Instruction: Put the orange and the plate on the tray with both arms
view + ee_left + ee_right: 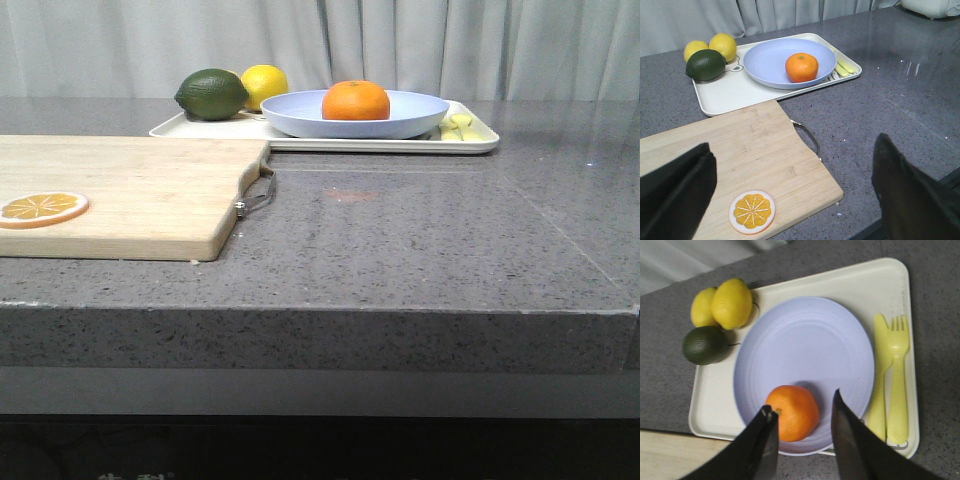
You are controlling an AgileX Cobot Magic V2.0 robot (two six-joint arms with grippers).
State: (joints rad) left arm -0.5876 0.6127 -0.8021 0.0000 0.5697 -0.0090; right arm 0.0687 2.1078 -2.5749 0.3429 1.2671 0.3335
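Note:
The orange [355,100] rests in the pale lavender-blue plate [300,118], and the plate sits on the cream-white tray [400,144] at the back of the table. My right gripper [802,404] is open and hangs above the orange [792,412], with the plate [805,340] and tray [880,280] below it; it touches nothing. My left gripper [793,142] is wide open and empty above the cutting board; its view shows the orange [801,67], plate [765,62] and tray [735,92] farther off. Neither gripper shows in the front view.
A green avocado [211,94] and lemons [265,84] lie on the tray's left part. A yellow fork [898,370] and knife [880,375] lie on its right part. A wooden cutting board [130,190] with an orange slice [42,208] lies at the front left.

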